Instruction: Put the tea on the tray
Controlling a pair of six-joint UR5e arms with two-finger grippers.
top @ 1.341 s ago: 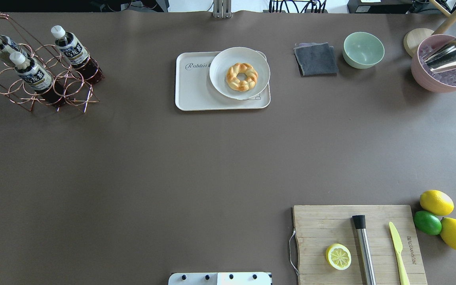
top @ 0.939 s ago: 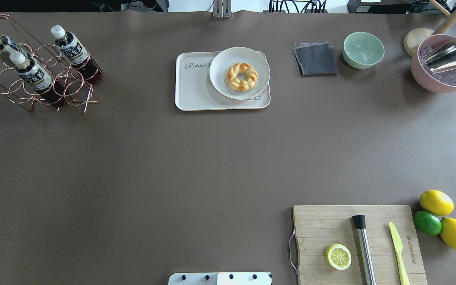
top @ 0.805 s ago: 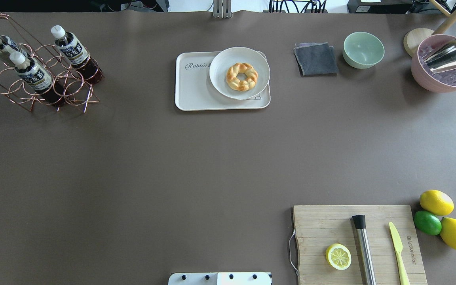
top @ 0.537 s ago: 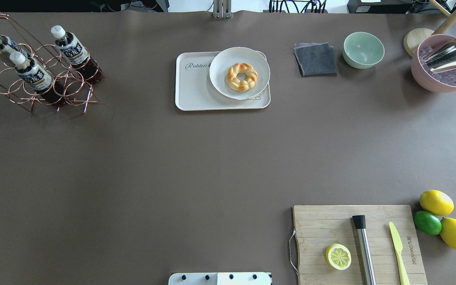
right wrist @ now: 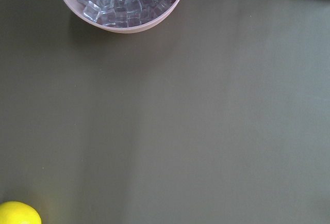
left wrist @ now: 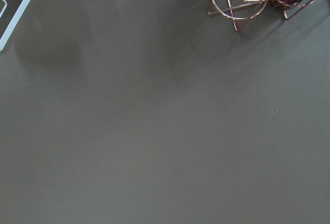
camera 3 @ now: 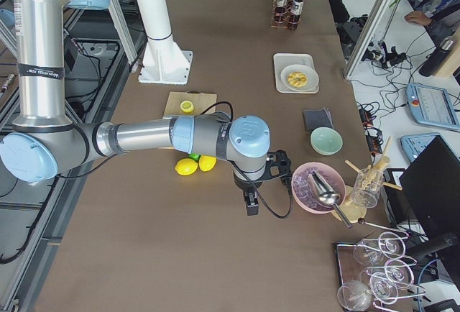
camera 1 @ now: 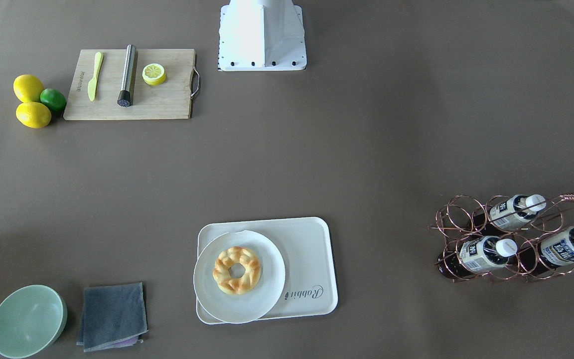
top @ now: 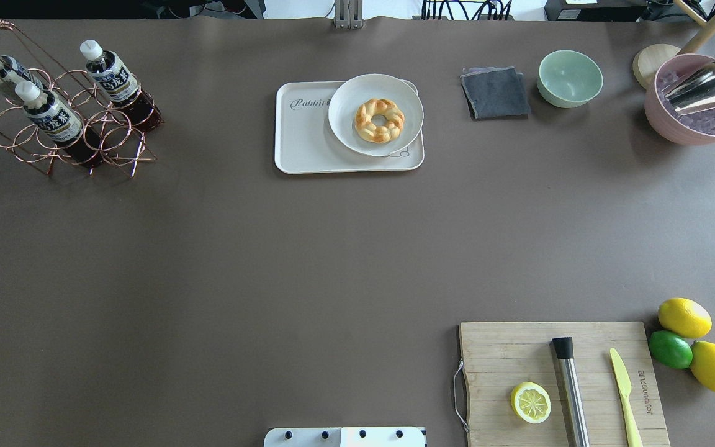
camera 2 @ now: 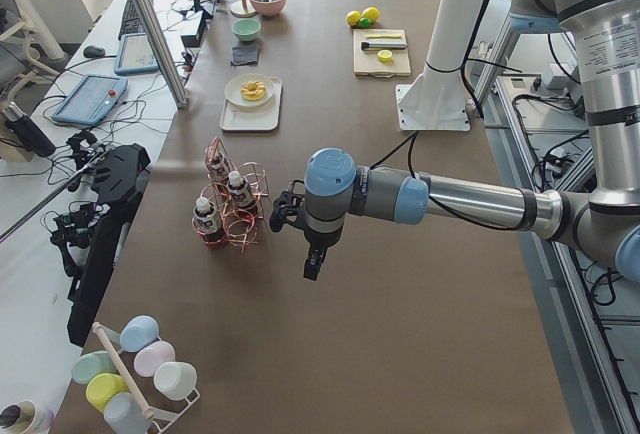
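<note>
Three tea bottles [top: 112, 77] [top: 50, 115] [top: 0, 68] stand tilted in a copper wire rack [top: 115, 146] at the table's far left; they also show in the front view [camera 1: 484, 249]. The off-white tray [top: 305, 136] lies at the far middle, its left part bare. My left gripper [camera 2: 312, 264] shows only in the exterior left view, hanging over bare table near the rack; I cannot tell if it is open. My right gripper [camera 3: 251, 203] shows only in the exterior right view, beside the pink bowl; I cannot tell its state.
A white plate [top: 345, 105] with a bread ring [top: 379, 120] fills the tray's right part. A grey cloth [top: 495, 93], green bowl [top: 570, 77] and pink ice bowl [top: 699, 127] stand at the far right. A cutting board [top: 506, 347] and lemons [top: 684, 317] lie at the near right.
</note>
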